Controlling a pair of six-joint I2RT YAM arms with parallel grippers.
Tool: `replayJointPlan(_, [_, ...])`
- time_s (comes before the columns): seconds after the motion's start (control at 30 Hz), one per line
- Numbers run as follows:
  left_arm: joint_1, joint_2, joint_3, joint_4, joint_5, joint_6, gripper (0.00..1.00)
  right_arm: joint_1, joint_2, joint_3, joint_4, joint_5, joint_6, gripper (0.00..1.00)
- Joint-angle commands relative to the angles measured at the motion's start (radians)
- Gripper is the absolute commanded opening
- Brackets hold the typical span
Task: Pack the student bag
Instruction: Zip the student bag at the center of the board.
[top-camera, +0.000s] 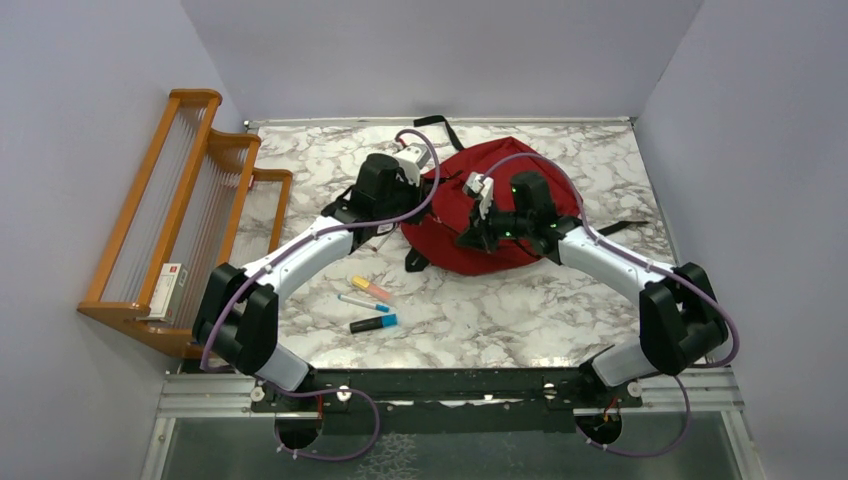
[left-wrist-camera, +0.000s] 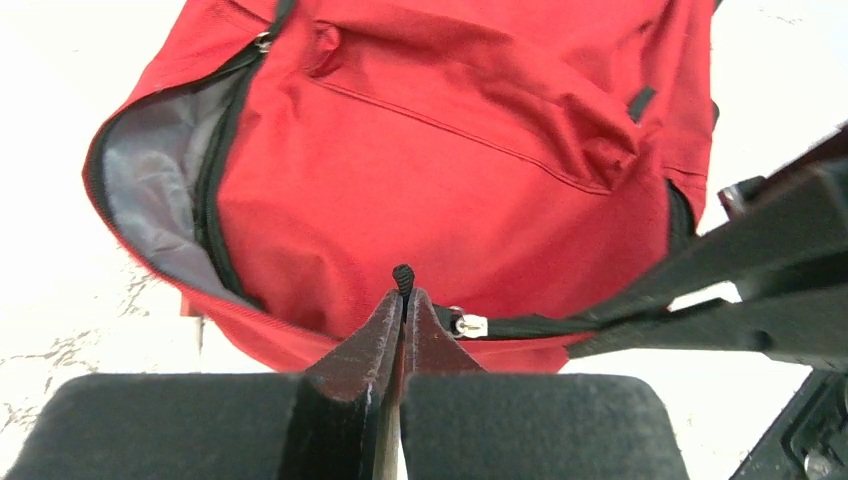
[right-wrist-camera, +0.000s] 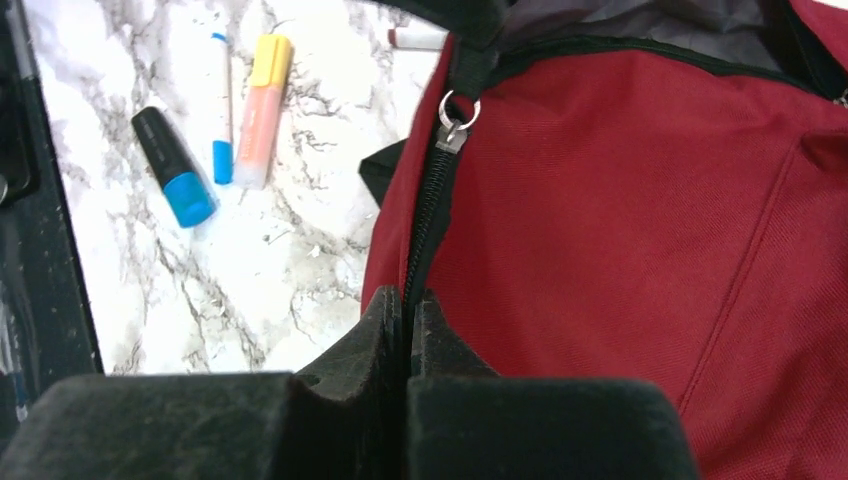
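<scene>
A white marble-patterned bench (top-camera: 480, 320) sits boxed in by plain grey walls, and the student bag (top-camera: 445, 240) lies on its far middle, red face up, with both arms reaching onto it.

The left tool (left-wrist-camera: 403, 300) has its two fingers pressed together, pinching a black pull tab (left-wrist-camera: 403, 277) whose tip pokes out just above the fingertips. Straight ahead of this tool lies the bag's red front with its stitched pocket. To the tool's left the main compartment gapes, showing grey lining (left-wrist-camera: 150, 190) inside a black zip edge. To its right the black right arm (left-wrist-camera: 760, 270) crosses the view, close over the bag's edge.

The right tool (right-wrist-camera: 407, 305) also has its fingers shut tight, tips set on the bag's black zip line where red cloth meets it. Whether any cloth or zip tape is caught between them I cannot tell. Just ahead of the fingertips, up the zip line, hangs a silver zip slider (right-wrist-camera: 455, 125). Off to this tool's left, on bare bench clear of the bag, lie three pens side by side: a black marker with a blue cap (right-wrist-camera: 173, 165), a thin blue-tipped pen (right-wrist-camera: 222, 110) and a yellow-and-pink highlighter (right-wrist-camera: 260, 115).

Far to the left of both tools a wooden rack (top-camera: 190, 170) stands against the wall, with a small red-and-white box (top-camera: 170, 290) at its near end.
</scene>
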Motion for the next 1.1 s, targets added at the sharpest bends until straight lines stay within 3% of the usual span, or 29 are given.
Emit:
replayJointPlan(0.0, [0.050, 0.014, 0.032, 0.012, -0.134, -0.015, 0.00, 0.006, -0.033, 0.010, -0.139, -0.181, -0.086, 0.01])
replayJointPlan(0.17, [0.082, 0.061, 0.099, -0.053, -0.194, 0.007, 0.00, 0.012, -0.029, 0.060, -0.286, -0.307, -0.135, 0.01])
replayJointPlan(0.43, [0.127, 0.185, 0.249, -0.115, -0.264, 0.060, 0.00, 0.030, -0.098, 0.072, -0.429, -0.279, -0.172, 0.01])
replayJointPlan(0.7, [0.143, 0.333, 0.432, -0.166, -0.260, 0.119, 0.00, 0.072, -0.065, 0.133, -0.616, -0.301, -0.229, 0.01])
replayJointPlan(0.9, [0.143, 0.277, 0.346, -0.124, -0.122, 0.120, 0.00, 0.072, -0.154, 0.105, -0.424, -0.237, -0.092, 0.37])
replayJointPlan(1.07, [0.139, 0.225, 0.291, -0.097, -0.084, 0.112, 0.00, 0.071, -0.177, 0.089, -0.177, 0.019, 0.176, 0.45])
